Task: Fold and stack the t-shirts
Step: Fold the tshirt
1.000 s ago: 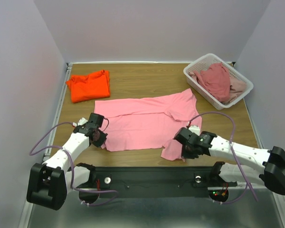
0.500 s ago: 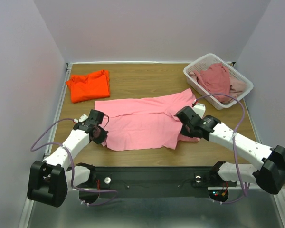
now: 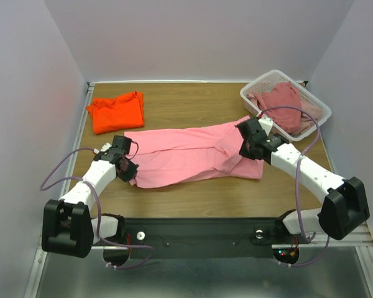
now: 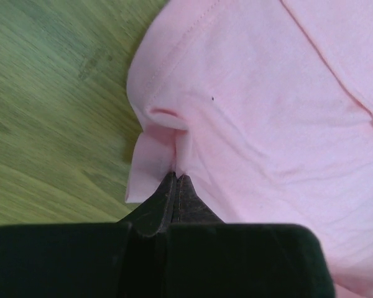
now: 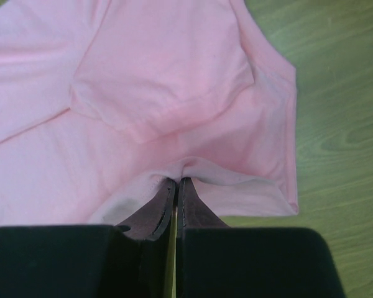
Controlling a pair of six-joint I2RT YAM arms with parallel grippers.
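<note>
- Looking at the top view first: the light bubblegum pink cotton t-shirt is laid out on the wooden table. Its long axis runs sideways from the left gripper across to the right gripper. Each gripper sits at its own end of the cloth, so neither arm needs to reach over the other.
- A bright orange t-shirt, roughly folded, lies beyond the left gripper and apart from the pink one. The white slatted plastic basket just beyond the right gripper has a dusty rose shirt piled in it.
- Left wrist view: the jaws are pinched right together on a small pucker of pink hem at the shirt's corner. All the rest of the fabric spreads ahead and off to the right of the tips, with bare wood on their left.
- Right wrist view: the jaws are closed down to a hairline gap with the shirt's edge bunched between them. A doubled-over flap, probably the sleeve, lies straight ahead of the tips, and there's wood to their right.
- My guess is they're mid-fold. What matters next is that both pinched ends travel together across the shirt's short axis, or that long edge will twist.
</note>
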